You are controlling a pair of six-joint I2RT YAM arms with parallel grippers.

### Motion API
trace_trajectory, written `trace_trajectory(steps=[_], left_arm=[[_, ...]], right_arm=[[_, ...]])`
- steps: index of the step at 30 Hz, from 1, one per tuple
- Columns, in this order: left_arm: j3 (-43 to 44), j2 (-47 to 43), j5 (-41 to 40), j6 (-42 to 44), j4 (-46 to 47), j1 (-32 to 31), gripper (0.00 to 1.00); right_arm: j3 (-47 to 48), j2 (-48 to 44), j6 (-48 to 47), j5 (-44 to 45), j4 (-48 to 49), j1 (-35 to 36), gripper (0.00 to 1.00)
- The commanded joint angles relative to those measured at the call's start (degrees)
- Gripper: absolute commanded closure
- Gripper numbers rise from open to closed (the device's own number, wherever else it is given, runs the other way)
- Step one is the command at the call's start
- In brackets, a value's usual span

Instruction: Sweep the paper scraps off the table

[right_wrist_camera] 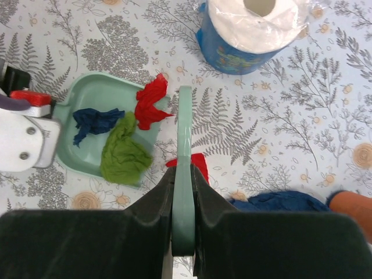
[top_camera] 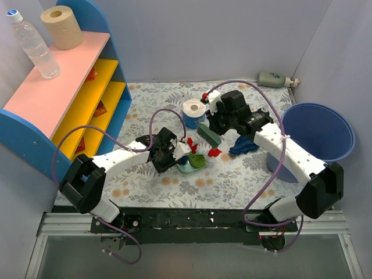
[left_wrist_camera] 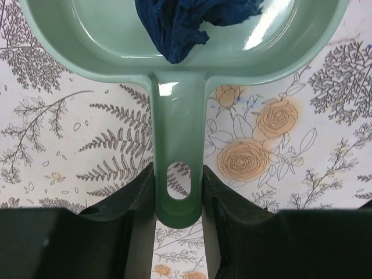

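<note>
My left gripper [top_camera: 176,153] [left_wrist_camera: 179,195] is shut on the handle of a pale green dustpan [top_camera: 187,167] [left_wrist_camera: 87,46] [right_wrist_camera: 87,96] lying on the table [top_camera: 151,186]. In the pan are a small dark blue scrap [left_wrist_camera: 186,23] [right_wrist_camera: 96,121], a green scrap [top_camera: 197,161] [right_wrist_camera: 122,154] and a red scrap [right_wrist_camera: 151,102] at its lip. My right gripper [top_camera: 212,125] [right_wrist_camera: 183,192] is shut on a green brush [top_camera: 209,135] [right_wrist_camera: 185,133] just right of the pan. A red scrap [top_camera: 214,153] [right_wrist_camera: 197,163] lies under the brush. The larger dark blue scrap [top_camera: 244,145] [right_wrist_camera: 279,200] lies further right.
A blue-wrapped tissue roll [top_camera: 193,112] [right_wrist_camera: 250,29] stands behind the pan. A blue bin [top_camera: 319,131] stands at the right edge, a grey-green bottle [top_camera: 276,78] at the back right. The pink-topped shelf [top_camera: 64,87] is on the left. An orange object [right_wrist_camera: 351,208] lies near the blue scrap.
</note>
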Motion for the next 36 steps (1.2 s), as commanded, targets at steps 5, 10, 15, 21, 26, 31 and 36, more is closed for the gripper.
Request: trace_trajectory(steps=[5, 10, 15, 21, 26, 31, 36], left_arm=[[-2.34, -6.95, -1.94, 5.03, -1.73, 0.28, 1.00], [-2.95, -8.88, -3.00, 9.06, -3.83, 0.37, 1.00], [-2.78, -9.59, -3.44, 11.89, -7.52, 0.46, 1.00], [-3.57, -11.69, -2.83, 11.28, -8.50, 0.54, 1.00], [-4.54, -11.61, -2.56, 11.10, -8.06, 0.54, 1.00], [-5.15, -12.40, -2.03, 11.10, -7.36, 0.54, 1.00], [-6.47, -12.84, -1.33, 10.93, -6.92, 0.54, 1.00]], right_arm=[[-2.53, -3.53, -6.01, 7.06, 1.56, -0.28, 0.99], [-2.36, -1.78, -5.31, 7.86, 2.70, -0.28, 0.99], [0.36, 1.21, -3.38, 5.93, 3.41, -0.28, 0.99], [-2.08, 1.48, 1.19, -1.99, 4.38, -0.28, 0.99], [-6.75, 1.04, 5.40, -1.72, 2.62, -4.30, 0.99], [-7.46, 1.21, 4.72, -0.33, 2.35, -12.57, 0.99], [-0.44, 2.09, 2.25, -1.10, 0.25, -13.91, 0.99]])
